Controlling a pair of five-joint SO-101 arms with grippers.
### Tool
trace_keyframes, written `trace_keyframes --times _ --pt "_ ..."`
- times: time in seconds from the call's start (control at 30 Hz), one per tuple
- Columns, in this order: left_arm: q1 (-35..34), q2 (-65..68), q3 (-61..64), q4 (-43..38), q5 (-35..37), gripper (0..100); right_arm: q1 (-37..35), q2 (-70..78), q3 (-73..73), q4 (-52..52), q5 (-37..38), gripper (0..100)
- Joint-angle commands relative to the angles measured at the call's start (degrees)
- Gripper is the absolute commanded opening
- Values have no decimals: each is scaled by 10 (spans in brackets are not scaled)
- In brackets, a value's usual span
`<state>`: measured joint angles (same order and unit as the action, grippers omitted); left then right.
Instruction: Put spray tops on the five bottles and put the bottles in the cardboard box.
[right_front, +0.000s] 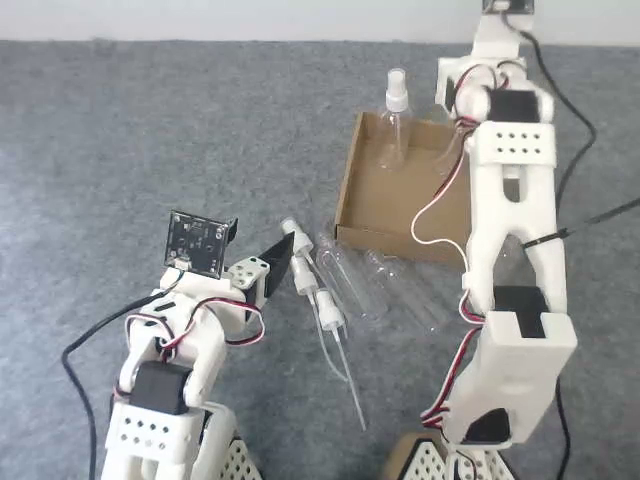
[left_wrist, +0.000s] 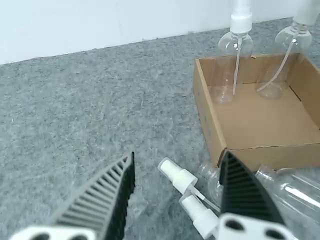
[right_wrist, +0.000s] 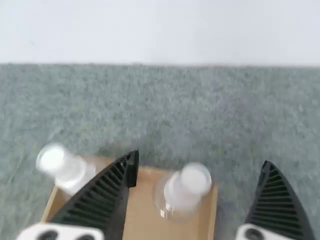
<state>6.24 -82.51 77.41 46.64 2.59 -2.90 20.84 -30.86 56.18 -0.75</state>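
The cardboard box (right_front: 348, 180) lies at the back right, and a clear bottle with a white spray top (right_front: 395, 115) stands in it. The left wrist view shows two capped bottles (left_wrist: 232, 55) (left_wrist: 287, 55) upright in the box (left_wrist: 207, 110). My right gripper (right_wrist: 200, 161) hangs open above the box (right_wrist: 145, 200), straddling one capped bottle (right_wrist: 185, 192); the other capped bottle (right_wrist: 60, 165) stands outside its fingers. Loose spray tops (right_front: 322, 300) (left_wrist: 177, 175) and uncapped bottles (right_front: 350, 280) (left_wrist: 285, 192) lie on the felt in front of the box. My left gripper (right_front: 285, 262) (left_wrist: 178, 159) is open, held well above the table near the spray tops.
Grey felt covers the table, with free room to the left and behind the box. The right arm (right_front: 510, 250) stretches over the box's right side and the lying bottles. A white wall closes off the back.
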Motion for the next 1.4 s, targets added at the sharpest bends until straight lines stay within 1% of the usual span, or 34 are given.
trace_keyframes --times 0.0,0.2,0.33,0.37,0.43,0.53,0.6,0.67,0.77,0.87,0.93,1.0,1.1,1.17,1.3,1.37 --pt "-3 -10 -6 -14 -3 254 -8 -13 -102 133 -1 308" --pt "-4 -10 -6 -14 -3 254 -16 -13 -204 308 -1 307" --pt "-4 -10 -5 -14 -3 254 -15 -13 -297 460 -1 307" --pt "-4 -10 -5 -14 -3 254 -13 -13 -312 473 0 307" --pt "-4 -10 -5 -14 -3 254 7 -24 -308 469 -3 284" --pt "-4 -9 -5 -13 -3 254 40 -58 -274 469 -1 199" --pt "-4 -8 -4 -13 -3 254 63 -94 -226 469 -1 143" --pt "-4 -8 -4 -13 -3 254 78 -136 -151 469 -1 112" --pt "-4 -8 -4 -14 -3 254 85 -205 -25 465 -1 141" --pt "-4 -8 -4 -14 -3 254 84 -280 105 444 -4 218" --pt "-4 -7 -4 -14 -3 254 82 -329 201 411 -7 256" --pt "-4 -7 -4 -14 -3 254 79 -372 306 361 -10 255" --pt "-4 -7 -4 -14 -2 254 72 -421 456 263 -42 246" --pt "-4 -7 -4 -14 -2 254 67 -438 532 211 -55 247" --pt "-4 -6 -4 -14 -1 254 70 -440 606 157 -58 248" --pt "-4 -6 -4 -14 -1 254 72 -440 622 145 -84 249"
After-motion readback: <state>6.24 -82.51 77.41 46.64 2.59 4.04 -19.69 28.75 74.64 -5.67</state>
